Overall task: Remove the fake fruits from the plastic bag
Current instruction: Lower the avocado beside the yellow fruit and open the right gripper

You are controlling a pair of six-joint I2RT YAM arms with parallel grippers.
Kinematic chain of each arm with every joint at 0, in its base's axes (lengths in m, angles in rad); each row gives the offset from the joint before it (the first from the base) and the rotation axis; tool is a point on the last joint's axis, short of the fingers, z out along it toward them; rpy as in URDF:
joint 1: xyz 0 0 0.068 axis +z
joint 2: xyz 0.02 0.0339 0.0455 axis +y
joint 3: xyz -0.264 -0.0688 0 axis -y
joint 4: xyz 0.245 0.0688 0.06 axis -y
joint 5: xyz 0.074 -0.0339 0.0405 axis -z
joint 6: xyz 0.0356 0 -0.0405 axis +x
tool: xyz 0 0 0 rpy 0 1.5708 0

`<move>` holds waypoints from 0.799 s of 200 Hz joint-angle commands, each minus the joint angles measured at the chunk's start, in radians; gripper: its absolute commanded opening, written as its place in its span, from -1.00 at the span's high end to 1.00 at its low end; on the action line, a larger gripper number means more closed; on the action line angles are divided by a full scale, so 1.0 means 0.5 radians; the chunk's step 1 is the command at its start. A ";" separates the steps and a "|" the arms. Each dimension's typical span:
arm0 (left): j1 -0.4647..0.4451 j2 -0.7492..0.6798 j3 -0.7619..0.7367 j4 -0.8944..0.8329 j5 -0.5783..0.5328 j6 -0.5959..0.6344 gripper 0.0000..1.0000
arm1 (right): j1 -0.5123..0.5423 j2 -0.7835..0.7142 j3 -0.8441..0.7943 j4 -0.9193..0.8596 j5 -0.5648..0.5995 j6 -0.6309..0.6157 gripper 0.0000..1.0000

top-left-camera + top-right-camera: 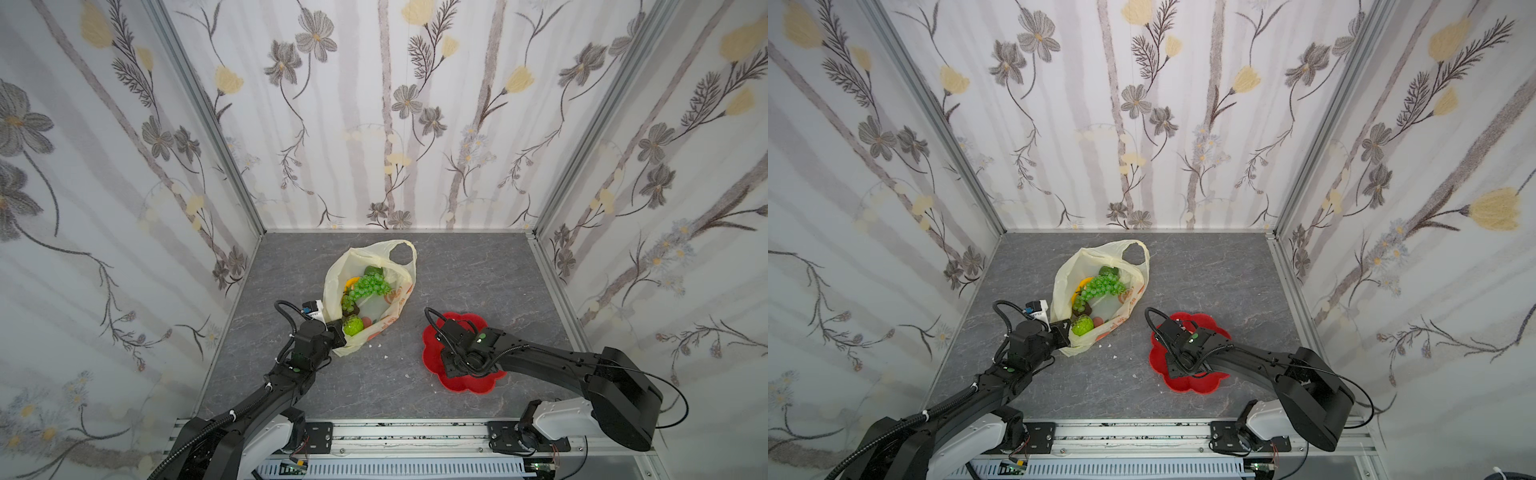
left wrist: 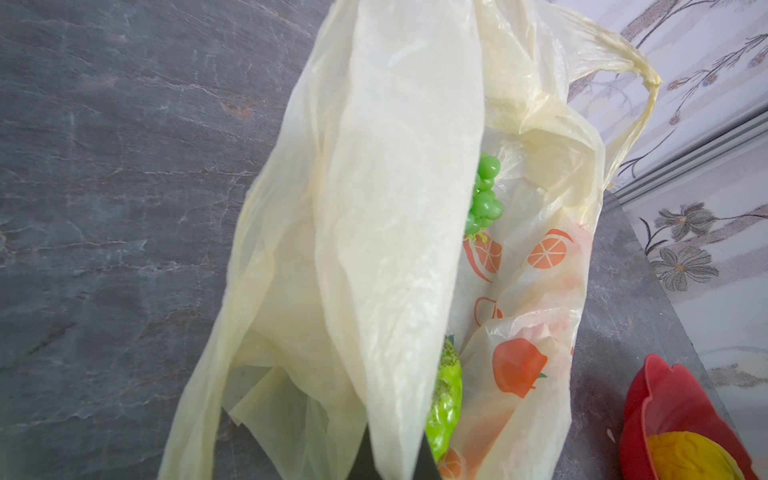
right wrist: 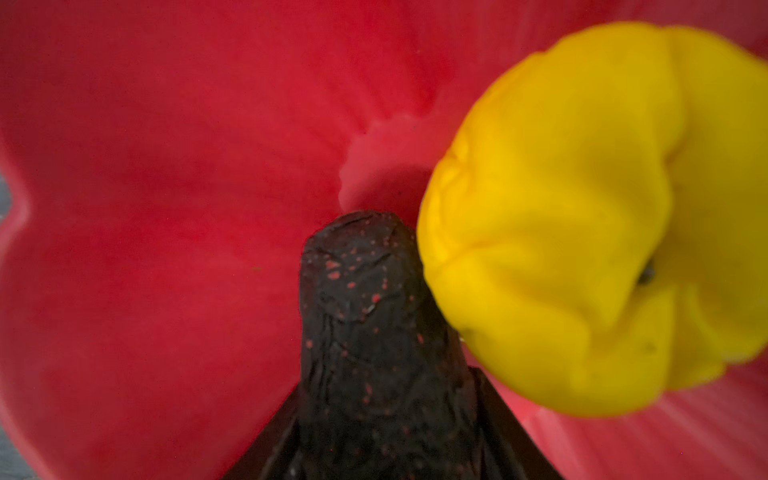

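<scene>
The left jaws are clenched on the near rim of the thin, translucent pale-yellow plastic bag (image 2: 374, 208) with orange fruit prints. Its film is slack and crinkly, so a hard pull could tear it. It could also drag the whole bag across the smooth grey marble-patterned desk (image 1: 457, 282) instead of holding the mouth apart. Should that rim slip free, the film would likely fall over the fruits.

Just beyond those jaws, inside the bag, sits a glossy bumpy green plastic ball (image 1: 353, 325). Farther in lies a knobbly green plastic grape bunch (image 1: 368, 286), whose many beads could snag the film on the way out.

The right jaws hang low in the red flower-shaped plastic plate (image 1: 428, 347), well apart from the bag. One black, crinkle-skinned fingertip (image 3: 361, 266) lies just beside a lumpy yellow plastic fruit (image 3: 582, 208). Whether they grasp it or stand released I cannot tell, as the close view is blurred. The rounded fruit may roll if nudged.
</scene>
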 commanded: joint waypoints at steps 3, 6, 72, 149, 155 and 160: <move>0.001 -0.008 0.001 0.022 -0.010 0.001 1.00 | -0.011 0.050 0.035 0.093 0.090 0.056 -0.06; 0.000 -0.011 0.001 0.022 -0.008 0.000 1.00 | -0.014 0.055 0.037 0.098 0.093 0.054 -0.06; -0.001 -0.014 -0.003 0.022 -0.008 0.000 1.00 | -0.030 0.154 0.044 0.121 0.093 0.057 -0.27; 0.002 -0.009 -0.002 0.022 -0.012 -0.001 1.00 | -0.030 0.127 0.142 0.047 0.107 0.048 -0.40; 0.002 -0.007 0.000 0.022 -0.012 -0.004 1.00 | -0.029 0.072 0.149 0.029 0.111 0.048 -0.40; 0.000 -0.006 0.000 0.022 -0.014 -0.002 1.00 | -0.030 0.049 0.157 0.013 0.117 0.048 -0.41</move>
